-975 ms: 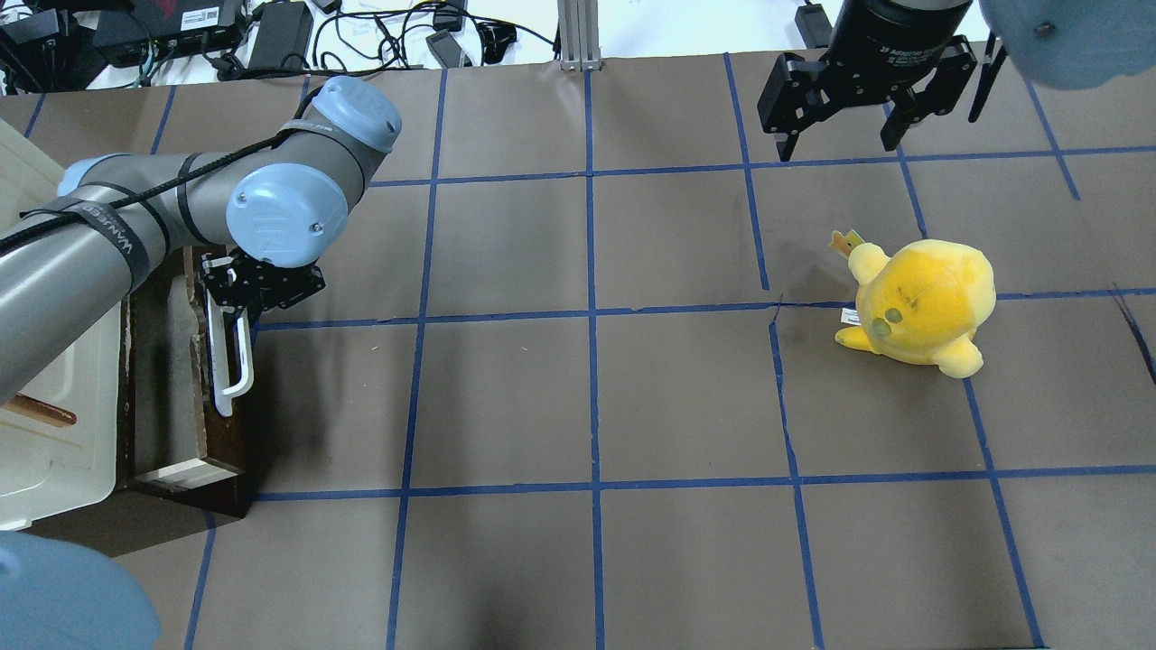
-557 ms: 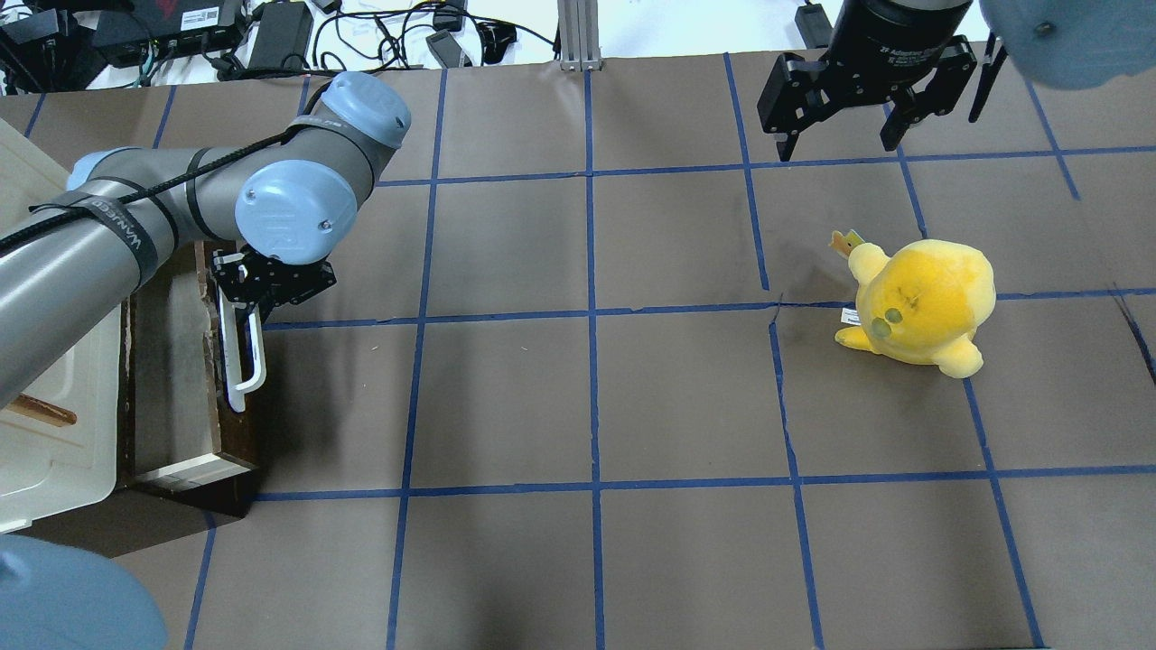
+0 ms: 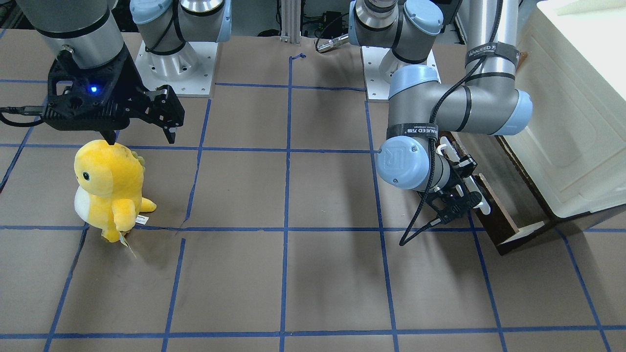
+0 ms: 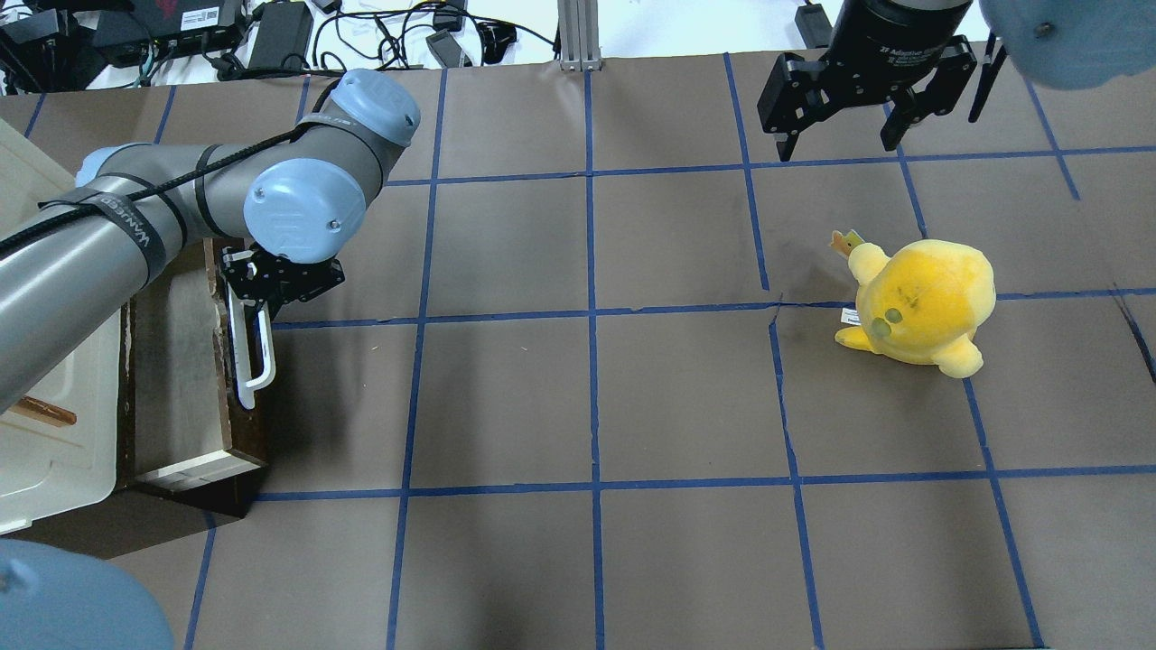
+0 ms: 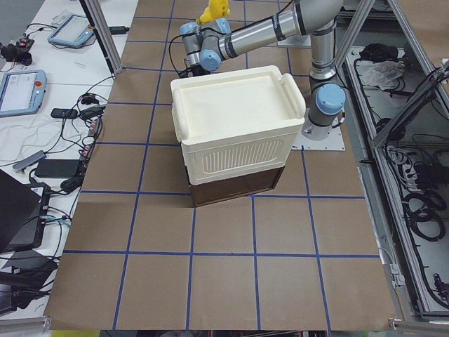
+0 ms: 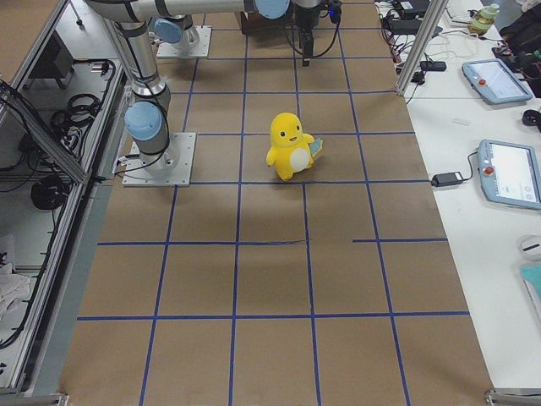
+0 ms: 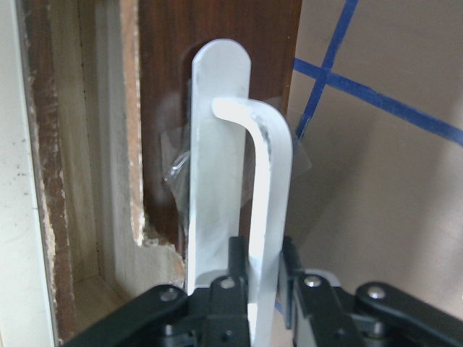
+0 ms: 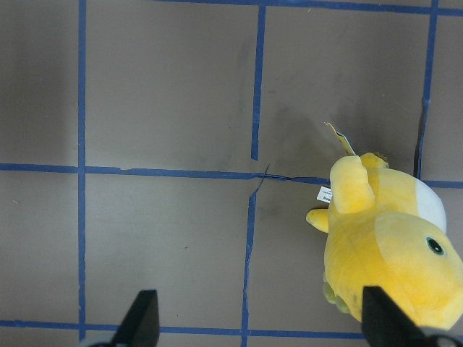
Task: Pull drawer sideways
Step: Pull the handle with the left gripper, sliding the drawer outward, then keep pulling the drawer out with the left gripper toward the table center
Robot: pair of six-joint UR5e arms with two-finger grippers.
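Observation:
The drawer [image 4: 181,379] has a dark brown front, a pale wood inside and a long white bar handle [image 4: 250,354]. It stands partly out of the cream cabinet [image 4: 45,451] at the table's left. My left gripper [image 4: 264,302] is shut on the far end of the handle. The left wrist view shows its fingers [image 7: 235,260] clamped on the white bar [image 7: 269,181] in front of the brown drawer front [image 7: 217,79]. In the front-facing view the gripper [image 3: 459,195] holds the handle [image 3: 464,171] too. My right gripper [image 4: 840,135] is open and empty, hanging high at the far right.
A yellow plush toy [image 4: 917,302] stands on the brown paper at the right, below my right gripper [image 3: 142,134], and shows in the right wrist view [image 8: 391,246]. Cables and power bricks [image 4: 271,32] lie beyond the far edge. Blue tape lines grid the table.
My left gripper has moved right with the handle in it, and the drawer has slid further out of the cabinet. The right arm and the plush toy have not moved.

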